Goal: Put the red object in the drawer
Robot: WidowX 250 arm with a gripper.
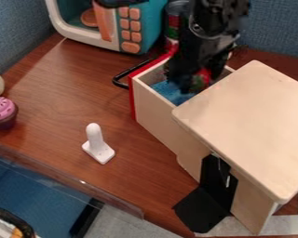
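The black gripper [190, 84] hangs down over the drawer [159, 115], between one and two o'clock from the middle of the view. The drawer sticks out from under the wooden top [248, 123], which is at three o'clock, so there is a gap for things to go in. That looks like why the gripper points down right there.

The red object [205, 76] is just beside the gripper, at about one o'clock from its tip, and partly hidden by it. It seems to be over the drawer or inside it, but I can't tell if it touches the bottom. I also can't tell how far apart the jaws are, or if they have hold of it. If they do, the next job is to let go low down, so it doesn't bounce out.

Blue stuff [170, 93] lies in the drawer and might make a soft place to land. The black handle [119, 80] is on the drawer's red front, at eleven o'clock, where it would be easy to pull. The white stand [97, 145], at eight o'clock, stands up on its flat foot. The cupcake [2, 111], at nine o'clock, is well out of the way.
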